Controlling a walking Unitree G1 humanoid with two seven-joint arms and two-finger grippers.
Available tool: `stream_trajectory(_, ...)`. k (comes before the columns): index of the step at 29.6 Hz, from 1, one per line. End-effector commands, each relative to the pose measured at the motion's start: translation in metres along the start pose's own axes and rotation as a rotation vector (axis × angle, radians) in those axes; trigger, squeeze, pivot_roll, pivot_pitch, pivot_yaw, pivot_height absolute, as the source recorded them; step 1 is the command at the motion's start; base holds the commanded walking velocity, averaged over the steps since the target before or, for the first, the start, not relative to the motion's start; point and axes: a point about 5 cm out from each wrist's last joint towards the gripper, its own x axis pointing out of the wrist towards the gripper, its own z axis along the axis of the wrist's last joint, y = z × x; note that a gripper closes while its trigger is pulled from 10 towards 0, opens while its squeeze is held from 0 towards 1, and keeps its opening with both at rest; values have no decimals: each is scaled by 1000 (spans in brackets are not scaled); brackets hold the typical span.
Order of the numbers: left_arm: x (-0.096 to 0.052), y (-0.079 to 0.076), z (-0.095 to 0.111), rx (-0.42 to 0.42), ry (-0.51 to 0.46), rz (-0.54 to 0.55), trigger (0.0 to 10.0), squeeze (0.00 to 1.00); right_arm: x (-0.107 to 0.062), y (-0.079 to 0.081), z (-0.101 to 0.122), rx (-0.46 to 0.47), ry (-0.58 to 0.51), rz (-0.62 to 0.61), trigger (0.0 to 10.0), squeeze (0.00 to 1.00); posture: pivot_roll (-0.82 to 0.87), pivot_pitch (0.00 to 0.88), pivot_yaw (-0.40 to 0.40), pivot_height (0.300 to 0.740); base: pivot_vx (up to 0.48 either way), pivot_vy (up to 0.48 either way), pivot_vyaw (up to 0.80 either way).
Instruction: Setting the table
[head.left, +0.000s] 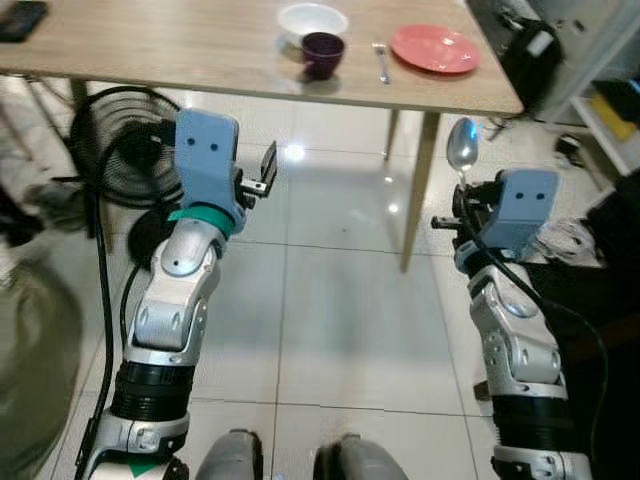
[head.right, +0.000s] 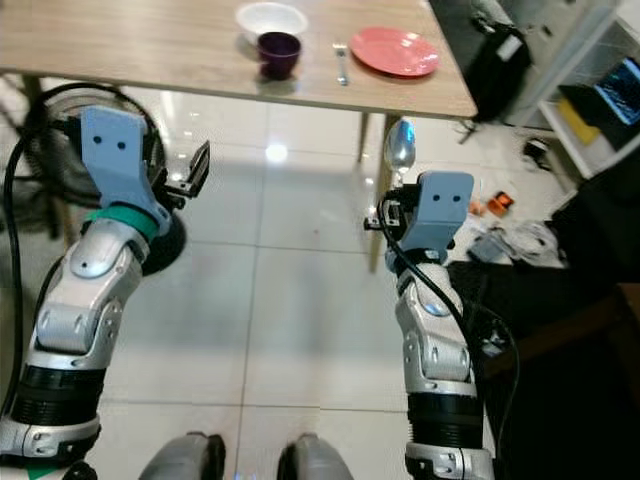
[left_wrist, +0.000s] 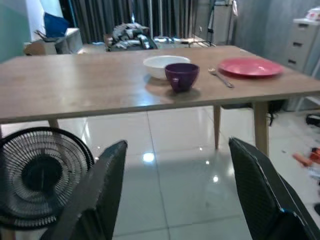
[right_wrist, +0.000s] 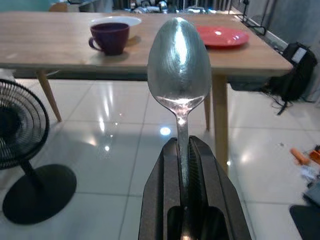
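A wooden table stands ahead of me, holding a white bowl, a purple cup, a fork and a red plate. My right gripper is shut on a silver spoon, held upright in front of the table's near right corner, below the tabletop edge. The spoon's bowl stands above the closed fingers in the right wrist view. My left gripper is open and holds nothing, raised short of the table's front edge.
A black floor fan stands under the table on the left. A table leg is just left of the spoon. A black bag and clutter lie at the right. White tiled floor is between me and the table.
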Motion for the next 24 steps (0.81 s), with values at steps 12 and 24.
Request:
stream_trajectory(12, 1, -6, -2, 0, 5, -23, 10000, 0, -2, -6, -1, 6, -3, -20, 10000, 0, 32, 4, -6, 740, -118, 0, 0)
stream_trajectory(24, 1, -7, -1, -12, 2, -35, 10000, 0, -1, -5, -3, 26, 14, -20, 10000, 0, 33, 1, -1, 740, 0, 0, -800)
